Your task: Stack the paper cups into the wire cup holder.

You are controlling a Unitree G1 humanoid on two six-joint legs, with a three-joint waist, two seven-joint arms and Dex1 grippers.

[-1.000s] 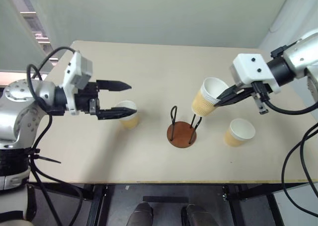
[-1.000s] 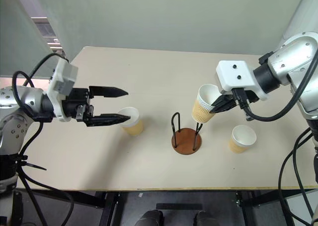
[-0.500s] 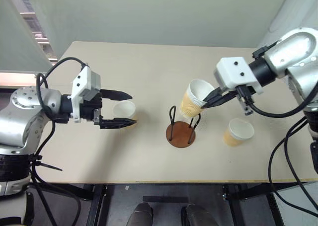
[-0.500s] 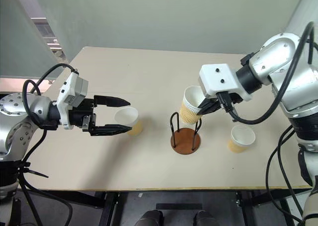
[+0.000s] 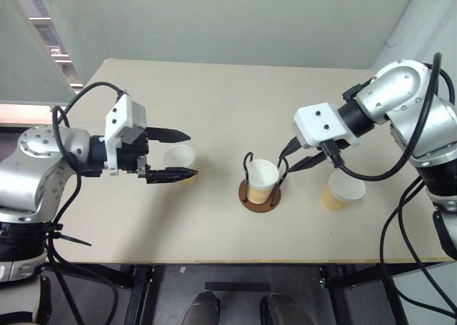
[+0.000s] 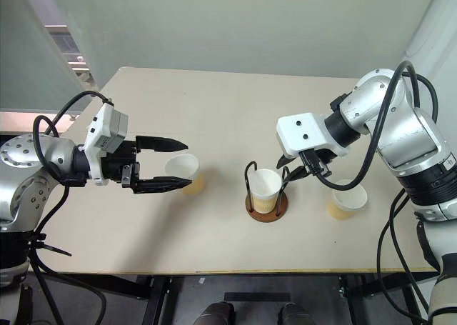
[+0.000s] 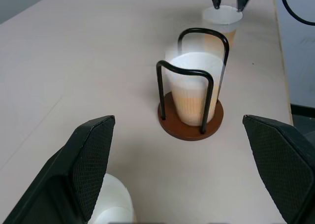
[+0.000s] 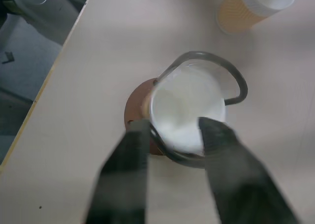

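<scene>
One paper cup (image 5: 261,180) stands upright inside the wire cup holder (image 5: 251,197), between its two black loops. My right gripper (image 5: 289,162) hangs open just right of the holder, its fingers off the cup; the right wrist view looks down past them into the cup (image 8: 184,111). A second paper cup (image 5: 181,160) stands on the table at the tips of my open left gripper (image 5: 191,153), not gripped. A third paper cup (image 5: 342,190) stands right of the holder. In the left wrist view the holder (image 7: 191,121) shows between the wide-spread fingers (image 7: 91,157).
The beige table (image 5: 214,103) carries everything; its front edge (image 5: 235,261) runs close below the holder. Black cables hang off the right arm near the table's right side.
My right gripper carried its cup left and down over the holder, then opened. The cup now stands in the holder. My left gripper kept its place.
</scene>
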